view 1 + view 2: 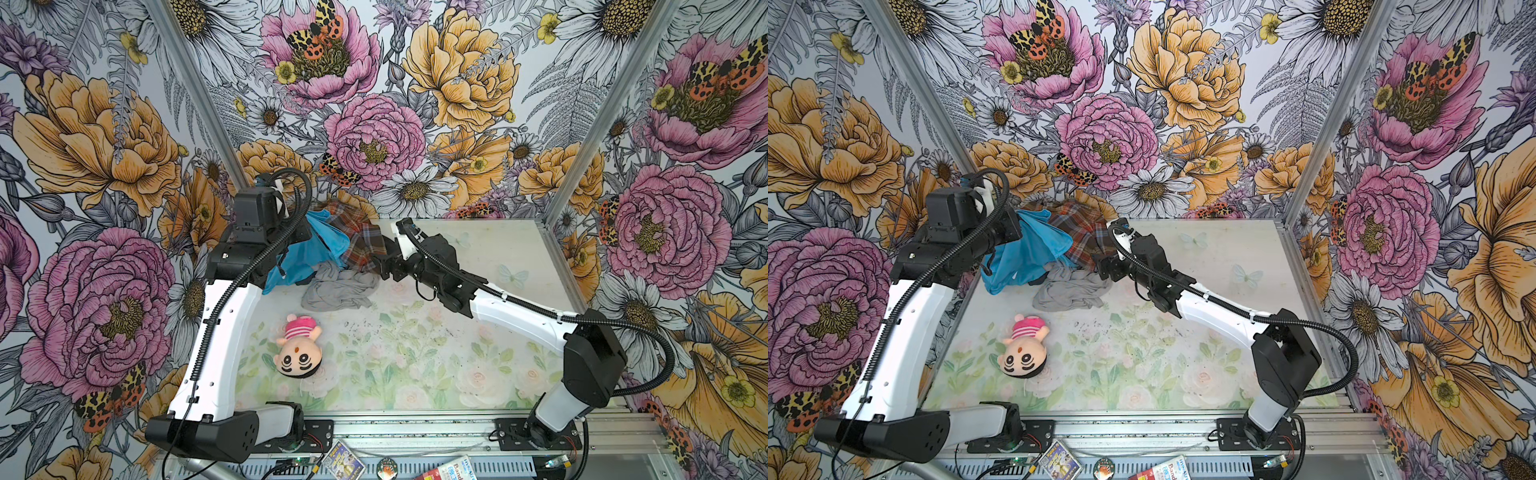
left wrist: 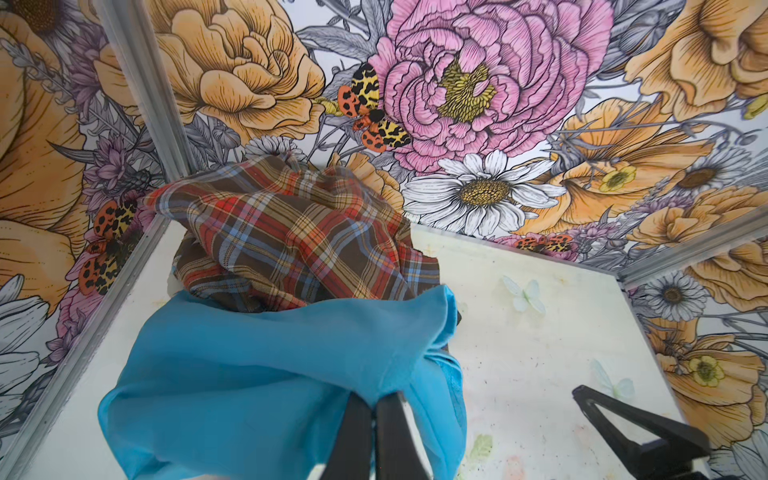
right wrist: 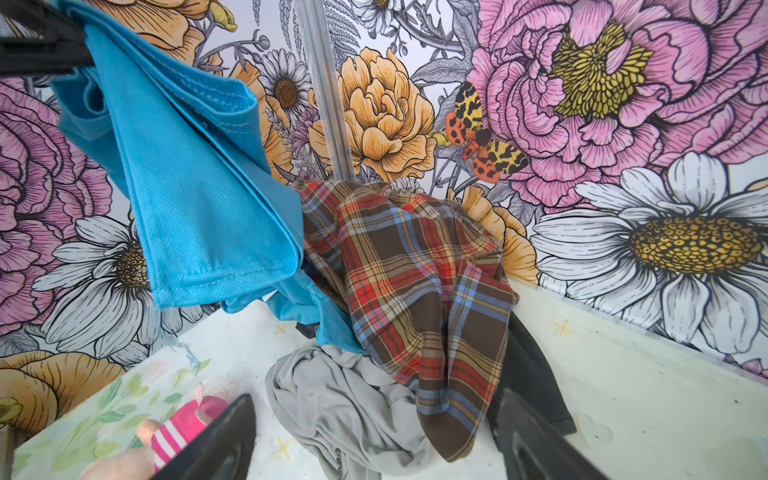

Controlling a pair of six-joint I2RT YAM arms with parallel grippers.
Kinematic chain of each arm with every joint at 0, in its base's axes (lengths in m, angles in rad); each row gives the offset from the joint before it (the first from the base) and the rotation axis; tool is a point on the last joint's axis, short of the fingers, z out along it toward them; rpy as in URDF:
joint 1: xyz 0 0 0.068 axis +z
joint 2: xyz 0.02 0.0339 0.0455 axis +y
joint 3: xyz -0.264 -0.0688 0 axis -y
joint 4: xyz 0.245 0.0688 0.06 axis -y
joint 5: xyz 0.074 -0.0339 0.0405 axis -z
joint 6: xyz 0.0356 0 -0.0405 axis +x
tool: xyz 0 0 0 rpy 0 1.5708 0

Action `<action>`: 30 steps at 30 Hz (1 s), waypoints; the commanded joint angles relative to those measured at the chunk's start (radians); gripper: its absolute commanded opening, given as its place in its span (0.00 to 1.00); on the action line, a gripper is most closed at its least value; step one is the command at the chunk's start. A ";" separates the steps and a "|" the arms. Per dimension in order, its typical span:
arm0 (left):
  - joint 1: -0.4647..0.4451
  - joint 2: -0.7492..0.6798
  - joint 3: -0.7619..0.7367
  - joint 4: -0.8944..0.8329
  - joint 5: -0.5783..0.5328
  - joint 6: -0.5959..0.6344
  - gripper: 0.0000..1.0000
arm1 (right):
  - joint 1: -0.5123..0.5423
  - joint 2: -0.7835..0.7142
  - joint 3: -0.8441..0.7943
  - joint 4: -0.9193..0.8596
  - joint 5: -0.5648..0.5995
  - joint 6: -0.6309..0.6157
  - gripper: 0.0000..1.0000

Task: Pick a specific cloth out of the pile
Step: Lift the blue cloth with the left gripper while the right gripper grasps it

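Pinching the turquoise cloth (image 2: 249, 365), the left gripper (image 2: 376, 403) has its jaws tight together above the bench (image 1: 507, 249). The cloth hangs with its long axis downward, lower end touching the pile (image 1: 357, 245) in the back-left corner. Facing the plaid shirt (image 3: 415, 270), the right gripper (image 3: 374, 395) gapes wide, holding nothing.

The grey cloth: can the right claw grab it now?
Probably yes. The right gripper is open and the grey cloth lies right before it, bare on the near side; the plaid shirt covers only part of it.
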 commanded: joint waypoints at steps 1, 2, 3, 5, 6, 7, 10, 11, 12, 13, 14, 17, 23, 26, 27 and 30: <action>-0.011 -0.035 0.068 0.025 0.053 -0.045 0.00 | 0.009 0.023 0.050 0.012 -0.038 -0.023 0.92; -0.015 -0.036 0.081 0.025 0.057 -0.052 0.00 | 0.009 0.027 0.057 0.016 -0.045 -0.023 0.92; -0.022 -0.035 0.095 0.025 0.061 -0.058 0.00 | 0.009 0.031 0.064 0.021 -0.053 -0.023 0.92; -0.042 -0.032 0.122 0.026 0.065 -0.068 0.00 | 0.034 0.040 0.076 0.030 -0.071 -0.022 0.92; -0.051 -0.032 0.134 0.027 0.069 -0.077 0.00 | 0.040 0.046 0.085 0.032 -0.078 -0.023 0.92; -0.058 -0.030 0.146 0.026 0.076 -0.085 0.00 | 0.046 0.052 0.091 0.037 -0.087 -0.023 0.92; -0.082 -0.028 0.173 0.029 0.093 -0.108 0.00 | 0.060 0.070 0.107 0.056 -0.107 -0.018 0.92; -0.096 -0.026 0.180 0.030 0.093 -0.111 0.00 | 0.064 0.076 0.110 0.062 -0.114 -0.017 0.92; -0.110 -0.026 0.183 0.031 0.089 -0.116 0.00 | 0.071 0.082 0.110 0.072 -0.117 -0.014 0.92; -0.120 -0.025 0.185 0.032 0.092 -0.120 0.00 | 0.075 0.087 0.113 0.078 -0.118 -0.011 0.92; -0.131 -0.026 0.185 0.036 0.097 -0.126 0.00 | 0.080 0.093 0.115 0.084 -0.122 -0.009 0.92; -0.163 -0.027 0.181 0.043 0.099 -0.137 0.00 | 0.094 0.114 0.117 0.107 -0.121 0.001 0.92; -0.211 -0.033 0.166 0.057 0.123 -0.159 0.00 | 0.106 0.153 0.133 0.155 -0.092 0.036 0.87; -0.236 -0.041 0.146 0.067 0.129 -0.169 0.00 | 0.107 0.168 0.154 0.159 -0.094 0.054 0.66; -0.243 -0.044 0.141 0.069 0.130 -0.172 0.00 | 0.107 0.172 0.159 0.159 -0.094 0.059 0.58; -0.260 -0.048 0.126 0.076 0.149 -0.184 0.00 | 0.108 0.171 0.161 0.167 -0.081 0.068 0.37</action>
